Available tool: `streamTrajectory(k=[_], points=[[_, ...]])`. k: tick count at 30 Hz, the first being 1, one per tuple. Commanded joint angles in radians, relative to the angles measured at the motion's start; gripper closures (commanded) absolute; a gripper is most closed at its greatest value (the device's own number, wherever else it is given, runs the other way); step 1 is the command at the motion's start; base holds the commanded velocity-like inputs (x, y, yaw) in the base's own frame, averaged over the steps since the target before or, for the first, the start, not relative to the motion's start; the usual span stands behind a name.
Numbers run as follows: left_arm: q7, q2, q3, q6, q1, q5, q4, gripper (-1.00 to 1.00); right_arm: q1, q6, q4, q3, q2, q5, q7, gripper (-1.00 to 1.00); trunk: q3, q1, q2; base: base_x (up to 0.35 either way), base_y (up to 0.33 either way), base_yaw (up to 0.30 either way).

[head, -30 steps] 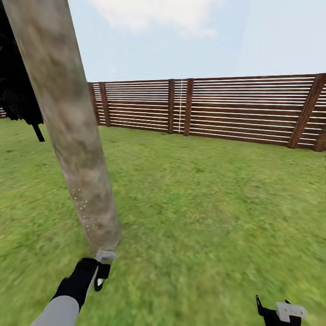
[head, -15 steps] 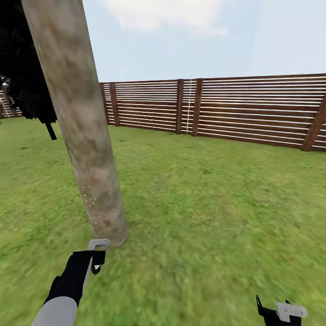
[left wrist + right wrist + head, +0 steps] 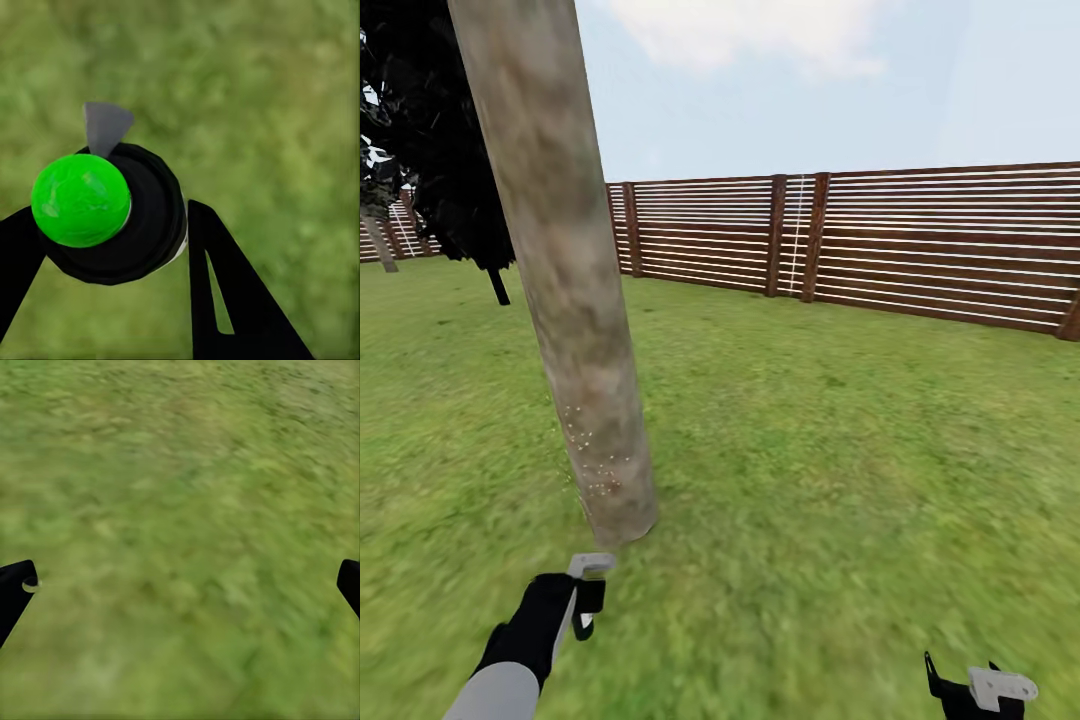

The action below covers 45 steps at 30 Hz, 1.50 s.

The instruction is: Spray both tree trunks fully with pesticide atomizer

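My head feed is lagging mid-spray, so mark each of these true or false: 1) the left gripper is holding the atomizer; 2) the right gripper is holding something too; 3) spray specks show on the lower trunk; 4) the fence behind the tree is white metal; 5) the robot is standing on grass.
1) The left gripper holds the atomizer. True: its fingers close on the bottle's sides in the left wrist view.
2) The right gripper holds something. False: its fingers stand wide apart over bare grass.
3) Specks show on the lower tree trunk. True: pale dots near its base.
4) The fence is white metal. False: brown wooden slats.
5) The robot stands on grass. True.
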Motion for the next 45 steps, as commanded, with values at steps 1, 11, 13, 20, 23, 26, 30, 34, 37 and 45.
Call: streamTrajectory(k=[1,11,13,20,23,26,30,34,37,45], points=[[0.0,-0.002,-0.003,0.0,0.0,-0.001,0.001,1.0,0.0,0.0,0.0,-0.001,0.0,0.0,0.0,-1.0,0.0,0.0,0.0,0.0,0.0,0.0],[0.0,0.0,0.008,0.002,-0.002,0.0,-0.039,1.0,0.0,0.0,0.0,0.0,0.0,0.0,0.0,-1.0,0.0,0.0,0.0,0.042,-0.115,0.042],[-0.001,0.002,0.009,0.002,-0.002,0.0,-0.04,1.0,0.0,0.0,0.0,0.0,0.0,0.0,0.0,-1.0,0.0,0.0,0.0,0.016,-0.269,0.255],[-0.001,0.006,0.055,0.002,-0.001,0.0,-0.042,1.0,0.0,0.0,0.0,0.0,0.0,0.0,0.0,-1.0,0.0,0.0,0.0,-0.089,-0.259,0.274],[-0.001,0.006,0.065,0.002,-0.001,0.0,-0.041,1.0,0.0,0.0,0.0,0.0,0.0,0.0,0.0,-1.0,0.0,0.0,0.0,-0.05,-0.26,0.276],[-0.001,0.004,0.066,0.002,-0.001,0.0,-0.041,1.0,0.0,0.0,0.0,0.0,0.0,0.0,0.0,-1.0,0.0,0.0,0.0,0.123,-0.258,0.224],[-0.001,0.004,0.065,0.002,-0.001,0.0,-0.041,1.0,0.0,0.0,-0.001,-0.001,-0.001,0.0,0.0,-1.0,0.0,0.0,0.0,0.214,-0.215,0.036],[-0.001,0.003,0.063,0.001,-0.001,0.0,-0.041,1.0,0.0,0.0,-0.001,-0.001,-0.002,0.0,-0.001,-1.0,0.0,0.0,0.0,0.213,-0.213,0.003],[-0.001,0.003,0.062,0.0,-0.001,0.0,-0.041,1.0,0.0,0.0,-0.001,-0.001,-0.002,0.0,-0.001,-1.0,0.0,0.0,0.0,0.15,-0.247,0.0],[-0.001,0.003,0.064,0.0,-0.001,0.0,-0.041,1.0,0.0,0.0,0.0,-0.001,-0.001,0.0,-0.001,-1.0,0.0,0.0,0.0,0.03,-0.271,0.001]])
